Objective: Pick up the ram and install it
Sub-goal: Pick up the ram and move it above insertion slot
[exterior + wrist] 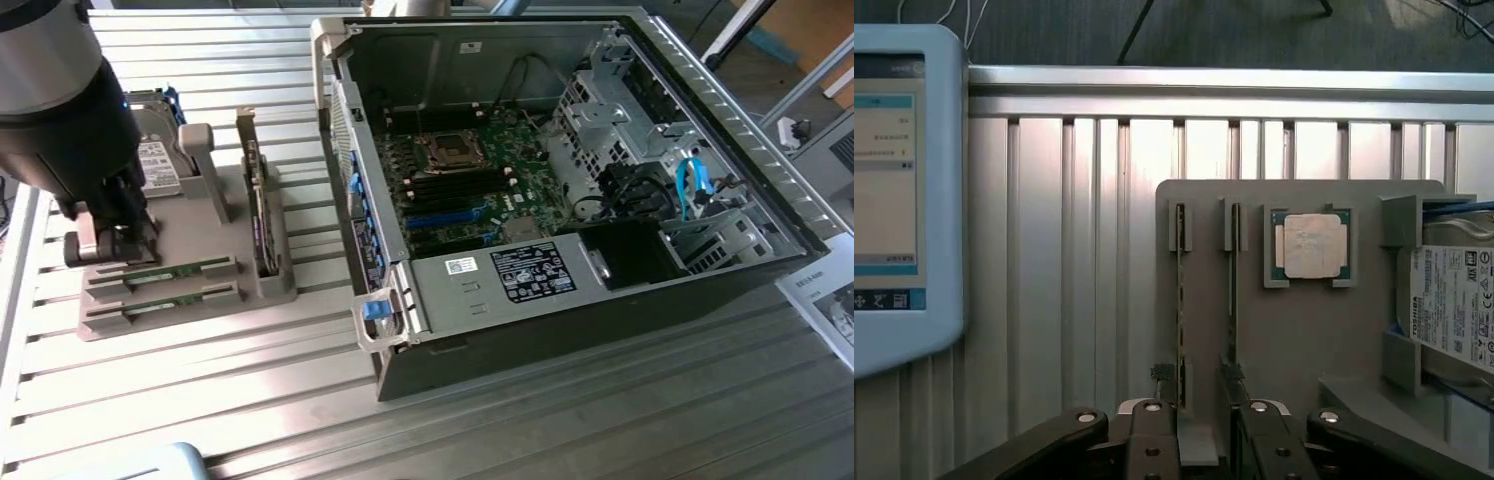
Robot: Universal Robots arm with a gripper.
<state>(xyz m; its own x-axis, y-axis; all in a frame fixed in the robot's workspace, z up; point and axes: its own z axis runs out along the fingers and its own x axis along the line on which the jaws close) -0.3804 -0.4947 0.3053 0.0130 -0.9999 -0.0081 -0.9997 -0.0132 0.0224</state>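
Ram sticks [1180,290]: I counted two, edge-on, slotted in the holder [1294,340].
Jaws: stood part open, gripping nothing.
In sight: jaw tips, in wrist view.

Pictured at the exterior view's lower left: two thin green ram sticks [178,272], set on edge, side by side in parallel slots of a gray holder [214,215].

In the exterior view the arm [54,90] at ten o'clock covers much of the hard drive [160,165], and at seven o'clock the teach pendant [127,463] is cut by the edge. In the wrist view the hand [1204,400] is cropped, the pendant's text is unreadable, and the ram sticks [1180,290] stand edge-on, chips and labels hidden.
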